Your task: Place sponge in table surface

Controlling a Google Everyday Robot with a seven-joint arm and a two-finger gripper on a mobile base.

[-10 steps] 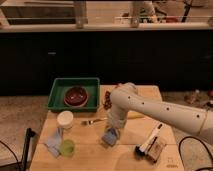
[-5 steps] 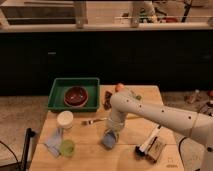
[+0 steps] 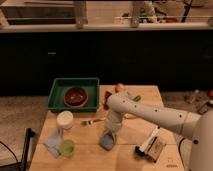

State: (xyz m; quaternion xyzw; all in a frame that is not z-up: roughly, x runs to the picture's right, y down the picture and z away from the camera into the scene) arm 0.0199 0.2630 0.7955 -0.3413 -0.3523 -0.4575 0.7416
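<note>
Pale blue-grey soft sponge [image 3: 107,140] sits low at the near middle of the light wooden table [image 3: 130,155], its lower edge at or touching the tabletop, its upper part directly under the robot's white gripper [image 3: 111,131]. The fingers are clamped on it. Judged from its look, the sponge is light, compressible and limp, not fragile and not slippery; it should sag rather than stand, so a hold across its upper edge with a modest squeeze suits it, and it will likely flop flat once let go. Left of it, near: a small lime-green cup [image 3: 66,147] and a crumpled light-blue cloth [image 3: 52,142], just beside each other. Beyond those, a white lidded cup [image 3: 64,119]. A small dark utensil [image 3: 91,121] lies between that cup and the arm. Far left, a green rectangular plastic tray [image 3: 55,91] holding a dark red bowl [image 3: 75,96]. Right of the sponge, near: a white and black marker-like object [image 3: 149,141] beside a dark packet [image 3: 156,149]. Far middle, an orange round item [image 3: 119,87], too small to identify.
</note>
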